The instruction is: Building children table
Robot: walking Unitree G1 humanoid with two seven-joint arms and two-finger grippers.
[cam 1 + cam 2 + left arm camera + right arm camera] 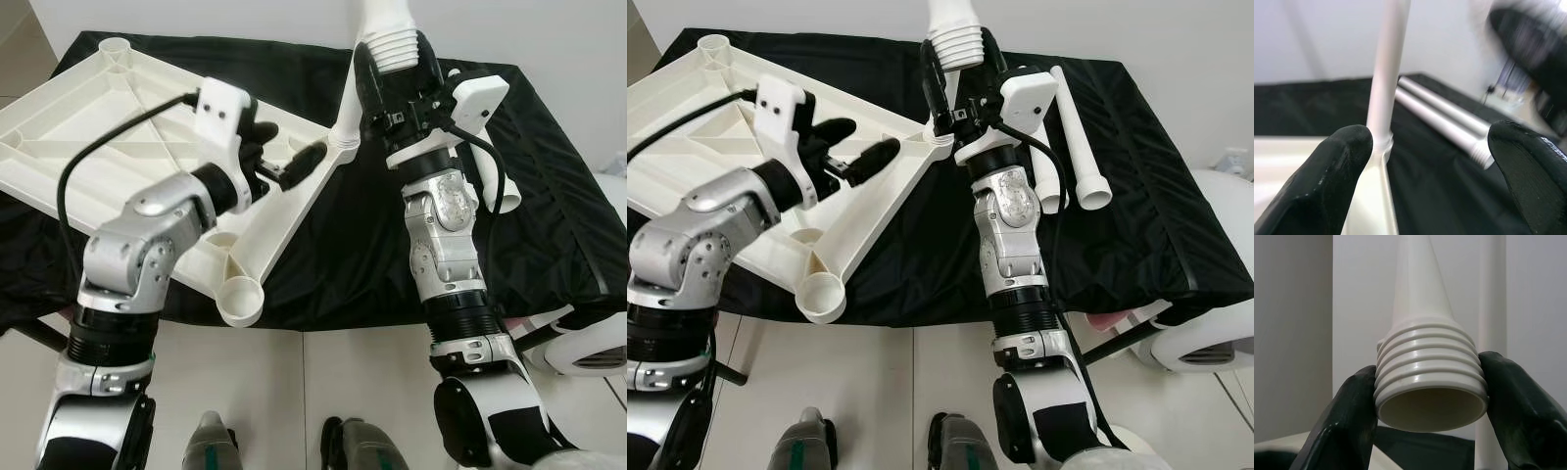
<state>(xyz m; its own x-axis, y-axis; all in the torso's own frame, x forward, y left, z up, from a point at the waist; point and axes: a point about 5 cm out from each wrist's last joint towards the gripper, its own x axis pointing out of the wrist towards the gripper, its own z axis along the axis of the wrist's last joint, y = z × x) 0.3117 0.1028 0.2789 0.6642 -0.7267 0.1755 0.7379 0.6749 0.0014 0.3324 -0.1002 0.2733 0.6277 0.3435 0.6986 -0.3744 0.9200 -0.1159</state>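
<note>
Tabletop [88, 137], white and ribbed, is seen lying upside down on the black cloth [549, 196], spread toward ten o'clock of the scene, with round corner sockets showing; one open socket [239, 300] hangs over the cloth's near edge at about seven o'clock. One white leg [1385, 83] is already stood upright in the socket at the tabletop's far right corner, near twelve o'clock. Two more loose legs [1068, 147] are laid side by side on the cloth at about one o'clock, threaded ends toward the robot. Another leg [1425, 357] is held up in the air by the right gripper [1430, 391], its black fingers [1518, 406] pressed against the ribbed, threaded end from both sides, open mouth facing the wrist camera. The left gripper [284, 162] is held over the tabletop just beside the standing leg, fingers [1327, 181] spread apart with nothing between them. Below, at six o'clock, the robot's feet [353, 446] are seen on the pale floor [362, 382].
</note>
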